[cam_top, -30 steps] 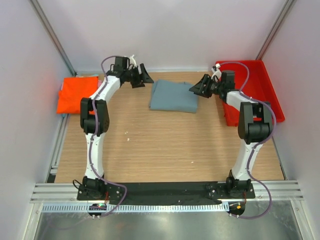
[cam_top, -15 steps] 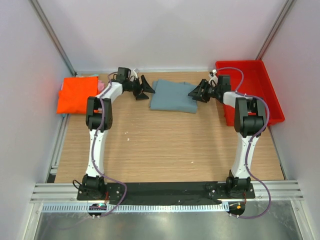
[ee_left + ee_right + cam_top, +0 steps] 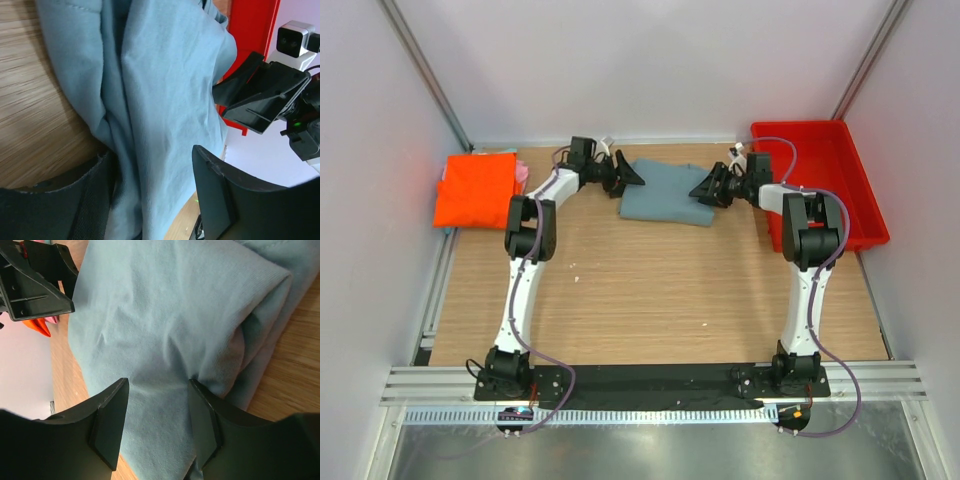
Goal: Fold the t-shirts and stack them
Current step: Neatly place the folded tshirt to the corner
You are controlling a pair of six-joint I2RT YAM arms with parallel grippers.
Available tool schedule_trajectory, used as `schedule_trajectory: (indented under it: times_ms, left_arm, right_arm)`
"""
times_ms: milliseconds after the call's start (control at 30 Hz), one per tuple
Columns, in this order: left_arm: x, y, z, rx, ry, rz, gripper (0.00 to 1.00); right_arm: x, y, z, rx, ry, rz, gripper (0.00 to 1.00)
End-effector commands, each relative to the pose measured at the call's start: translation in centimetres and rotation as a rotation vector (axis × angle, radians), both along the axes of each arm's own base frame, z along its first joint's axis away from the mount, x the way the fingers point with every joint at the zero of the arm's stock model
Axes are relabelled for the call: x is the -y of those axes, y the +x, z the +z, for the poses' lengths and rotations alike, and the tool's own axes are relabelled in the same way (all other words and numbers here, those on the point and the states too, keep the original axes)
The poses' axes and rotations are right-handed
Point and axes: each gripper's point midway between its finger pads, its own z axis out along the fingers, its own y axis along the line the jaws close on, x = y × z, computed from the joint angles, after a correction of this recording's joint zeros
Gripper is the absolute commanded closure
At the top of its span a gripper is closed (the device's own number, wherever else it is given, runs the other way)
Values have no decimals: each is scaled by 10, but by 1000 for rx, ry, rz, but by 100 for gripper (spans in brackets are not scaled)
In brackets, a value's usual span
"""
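A wooden desk (image 3: pixel 640 290) is shown from above, with a red bin (image 3: pixel 840 150) at its far right. A grey-blue t-shirt (image 3: pixel 665 192), folded into a thick rectangle, lies at the far middle of the desk. It sits between the bin and an orange t-shirt (image 3: pixel 475 188), which is folded flat at the far left. The left claw (image 3: pixel 632 180) is set at the grey-blue shirt's left edge and the right claw (image 3: pixel 700 192) at its right edge. In both wrist views the jaws are held partly apart with cloth lying between them, and no firm pinch is shown. A sliver of pink t-shirt (image 3: pixel 523 172) is glimpsed just beside the orange one.

Several risks are judged likely. If only the top layer is caught, the fold could be pulled open on lifting, because the right edge is made of several loose, bulging layers. If the 2 claws are closed or raised unevenly, the bundle could sag or twist. If a lower finger is pressed hard against the desk, cloth could be bunched up instead of gripped.

The grey-blue shirt's long axis runs left to right, roughly parallel to the desk's far edge, with 1 short end facing each claw. Which way the neck points cannot be told.
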Motion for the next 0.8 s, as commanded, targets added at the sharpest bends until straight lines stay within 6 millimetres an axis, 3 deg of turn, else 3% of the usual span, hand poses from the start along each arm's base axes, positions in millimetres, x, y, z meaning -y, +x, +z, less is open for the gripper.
schedule_trajectory:
  times_ms: [0,167,267,300,367,500,533,600,633,667,700,733,767]
  left_arm:
    - [8,-2,-31,-40,17,8,47]
    - [12,-2,-32,-41,-14,1,67]
    - [13,-4,-31,-45,-26,-13,87]
    - [12,-5,-27,-40,-29,-18,100]
    - [7,-8,-19,-52,-40,-28,100]
    - [-17,-9,27,27,-16,-47,100]
    - [-25,-15,50,22,8,-48,100]
    - [-42,-18,64,85,74,-64,100]
    - [-51,-30,69,51,109,-72,100]
    - [-62,-31,89,91,134,-67,100]
    - [-73,-31,91,141,204,-74,100]
    - [-82,-45,92,100,248,-85,100]
    - [-92,-48,105,126,283,-82,100]
  right_arm:
    - [-8,2,-1,18,-27,21,43]
    - [-12,-1,-9,2,-33,33,43]
    - [-12,-3,-4,10,-36,40,43]
    - [-12,-5,-2,15,-40,46,44]
    - [-11,-9,10,41,-51,59,44]
    - [3,-24,63,138,-101,68,43]
    - [9,-26,97,239,-137,76,43]
    - [23,-37,110,258,-231,50,41]
    - [27,-43,139,348,-275,57,41]
    - [33,-50,143,350,-310,48,40]
    - [37,-58,147,365,-340,46,40]
    - [40,-68,169,423,-358,33,39]
    - [44,-74,177,459,-387,35,37]
